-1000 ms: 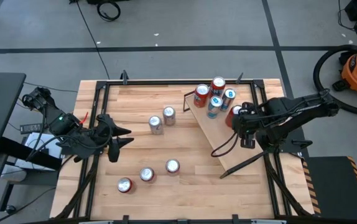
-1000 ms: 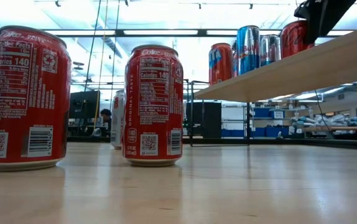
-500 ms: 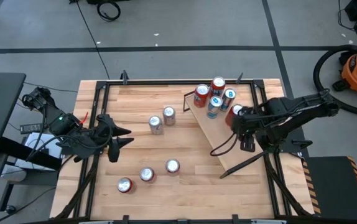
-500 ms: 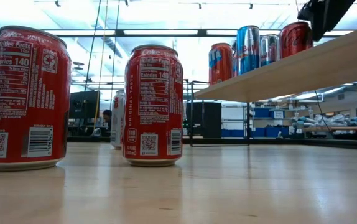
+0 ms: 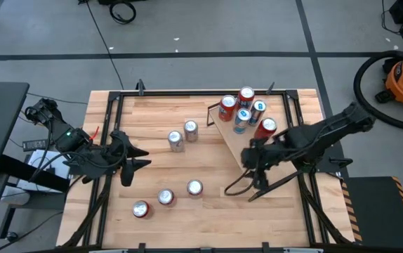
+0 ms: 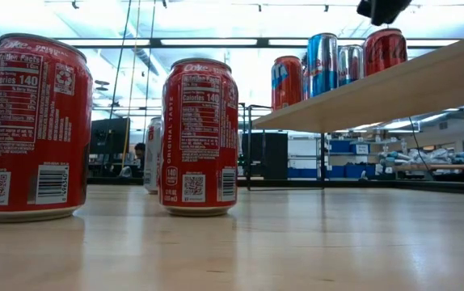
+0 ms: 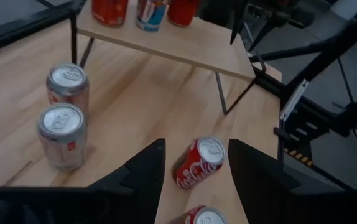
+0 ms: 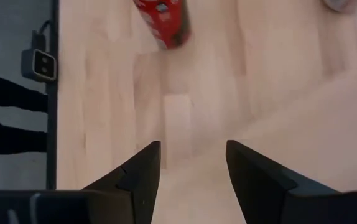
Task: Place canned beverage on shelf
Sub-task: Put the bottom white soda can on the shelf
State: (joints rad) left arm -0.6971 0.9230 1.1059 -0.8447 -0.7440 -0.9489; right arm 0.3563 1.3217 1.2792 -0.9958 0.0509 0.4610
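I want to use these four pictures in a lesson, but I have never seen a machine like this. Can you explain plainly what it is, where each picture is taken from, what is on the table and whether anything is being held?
It is a robot with two dark arms at a wooden table, each ending in a two-finger gripper. One picture looks straight down, one looks level across the tabletop, and two come from cameras on the arms' wrists.

A light wood shelf stands on the table with five cans on it. Five more cans stand on the tabletop.

The left gripper waits at the table's left edge, fingers apart, empty. The right gripper hangs over the shelf's bare part, also open and empty; its wrist camera shows mostly wood and a red can beyond the fingers. Nothing is held.
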